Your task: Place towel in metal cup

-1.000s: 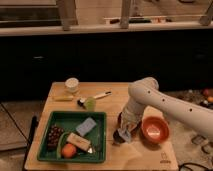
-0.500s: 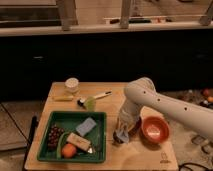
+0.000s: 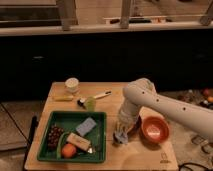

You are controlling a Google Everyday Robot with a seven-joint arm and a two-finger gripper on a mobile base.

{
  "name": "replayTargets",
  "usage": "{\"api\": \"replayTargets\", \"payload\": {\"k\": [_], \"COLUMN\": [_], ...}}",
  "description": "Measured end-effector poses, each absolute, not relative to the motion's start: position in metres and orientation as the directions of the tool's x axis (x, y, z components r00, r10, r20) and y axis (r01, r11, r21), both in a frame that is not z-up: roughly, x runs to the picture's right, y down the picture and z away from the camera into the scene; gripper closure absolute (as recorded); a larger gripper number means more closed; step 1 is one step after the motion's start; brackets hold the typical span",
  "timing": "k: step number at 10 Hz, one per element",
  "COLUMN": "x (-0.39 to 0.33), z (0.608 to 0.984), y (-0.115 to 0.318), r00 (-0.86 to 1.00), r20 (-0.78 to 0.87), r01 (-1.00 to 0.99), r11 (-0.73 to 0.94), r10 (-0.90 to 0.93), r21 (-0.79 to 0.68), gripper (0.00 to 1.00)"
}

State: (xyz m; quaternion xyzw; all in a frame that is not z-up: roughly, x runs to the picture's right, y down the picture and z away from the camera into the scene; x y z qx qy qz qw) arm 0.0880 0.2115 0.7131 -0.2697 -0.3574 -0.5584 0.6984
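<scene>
My white arm reaches in from the right and bends down to the wooden table (image 3: pixel 145 157). The gripper (image 3: pixel 120 134) points down just right of the green tray (image 3: pixel 75 155) and left of the orange bowl (image 3: pixel 154 129). A small grey-blue shape (image 3: pixel 120 138) sits right under the gripper. I cannot tell whether it is the towel or the metal cup. The arm and gripper hide the rest of that spot.
The green tray holds dark grapes (image 3: pixel 54 135), a blue sponge (image 3: pixel 86 126), an orange fruit (image 3: pixel 69 150) and a tan bar (image 3: pixel 79 141). A white cup (image 3: pixel 72 85), a yellow item (image 3: pixel 63 98) and a green-headed brush (image 3: pixel 91 101) lie at the back left.
The gripper has shifted slightly to the left, staying low over the table next to the tray. Nothing else has moved.
</scene>
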Motion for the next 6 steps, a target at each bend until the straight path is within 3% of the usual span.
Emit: {"api": "replayTargets", "payload": {"k": [3, 4, 6], "x": [0.0849, 0.0841, 0.0835], "z": [0.7143, 0.7147, 0.7153], "y": [0.2118, 0.2115, 0.2113], "r00": [0.116, 0.114, 0.110], "r20": [0.803, 0.804, 0.805], "r01": [0.974, 0.974, 0.975], "r11": [0.226, 0.224, 0.221], "r10": [-0.584, -0.584, -0.583], "r21": [0.024, 0.025, 0.027], "gripper": [0.29, 0.23, 0.20]}}
